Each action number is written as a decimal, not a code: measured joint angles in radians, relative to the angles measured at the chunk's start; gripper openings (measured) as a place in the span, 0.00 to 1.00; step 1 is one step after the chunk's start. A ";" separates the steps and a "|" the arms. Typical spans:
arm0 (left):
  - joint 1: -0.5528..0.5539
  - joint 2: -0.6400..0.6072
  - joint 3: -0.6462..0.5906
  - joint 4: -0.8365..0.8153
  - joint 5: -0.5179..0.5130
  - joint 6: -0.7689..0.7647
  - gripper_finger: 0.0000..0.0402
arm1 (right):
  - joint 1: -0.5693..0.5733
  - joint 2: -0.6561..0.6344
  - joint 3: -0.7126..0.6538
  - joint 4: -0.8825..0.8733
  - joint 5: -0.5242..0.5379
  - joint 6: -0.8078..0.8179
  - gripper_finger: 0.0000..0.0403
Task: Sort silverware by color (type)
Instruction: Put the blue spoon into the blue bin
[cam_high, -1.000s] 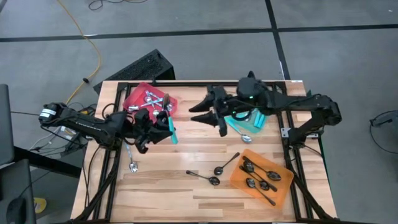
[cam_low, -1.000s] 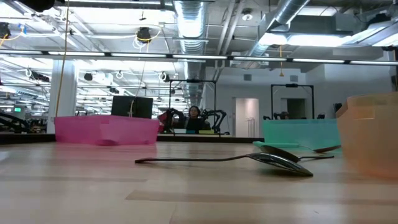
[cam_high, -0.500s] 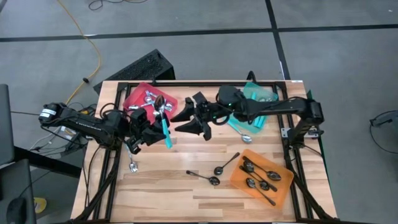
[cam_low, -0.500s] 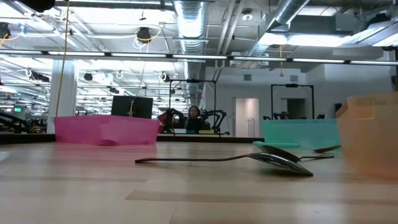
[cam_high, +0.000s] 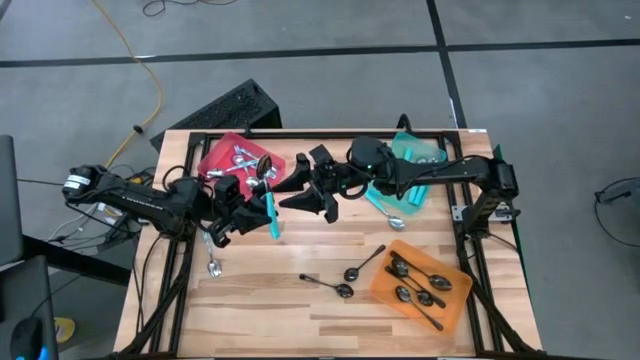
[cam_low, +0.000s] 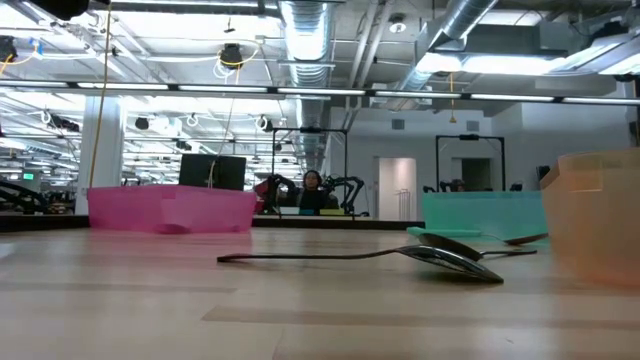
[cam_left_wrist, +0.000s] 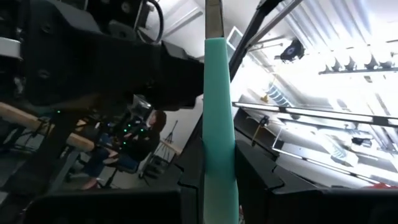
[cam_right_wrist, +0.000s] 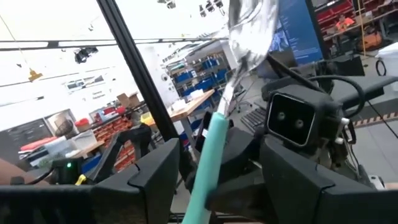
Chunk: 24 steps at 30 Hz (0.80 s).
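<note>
Both arms are dark, near-black machines built of chunky jointed segments, the left arm (cam_high: 140, 200) carrying a white band with dark marking near its outer end and thin cables trailing off beside it. The right arm (cam_high: 450, 175) has a rounded housing with a small green light glowing on it and a blocky joint at its far end. Each ends in a gripper with two broad, wedge-shaped black fingers (cam_right_wrist: 155, 180), matte and flat-faced, and the left gripper (cam_high: 235, 210) sits on a boxy black wrist block.
</note>
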 joint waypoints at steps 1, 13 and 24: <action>0.000 0.000 0.000 -0.002 -0.007 0.000 0.10 | 0.000 0.000 0.000 0.000 0.000 0.000 0.61; 0.034 0.067 0.034 -0.015 0.000 -0.025 0.10 | 0.001 0.000 0.000 -0.026 0.000 -0.006 0.61; 0.058 0.073 0.050 -0.004 0.036 -0.026 0.10 | 0.008 0.000 0.000 -0.068 -0.010 -0.038 0.31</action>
